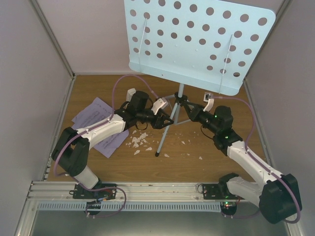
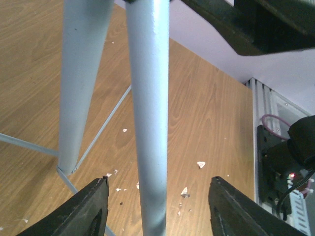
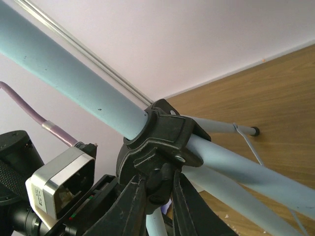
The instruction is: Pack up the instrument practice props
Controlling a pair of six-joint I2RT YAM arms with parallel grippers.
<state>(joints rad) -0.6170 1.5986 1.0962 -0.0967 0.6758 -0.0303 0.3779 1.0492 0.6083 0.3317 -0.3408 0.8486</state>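
**Right gripper pinching the music stand, left gripper spread around a leg**

On my left wrist feed, the 2 black fingers sit wide apart. 1 pale blue leg runs up between them and touches neither. A 2nd leg stands just beside it on the left, with thin braces crossing lower down. Past them I see the wooden table with small white scraps scattered on it.

On my right wrist feed, the fingers are pressed close on a black knob that hangs under the stand's black hub. The pole leaves the hub up to the left. The legs fan out to the right, and 1 of them ends in a black foot on the wood.

From above, the scraps lie nearest me, around the tip of the front leg. Both grippers meet at the tripod in the middle of the table, the left on that front leg and the right at the hub. The pages lie flat at the left, partly under my left arm. The stand is upright, and its perforated tray tilts over the far side of the table and fills the top of the view.
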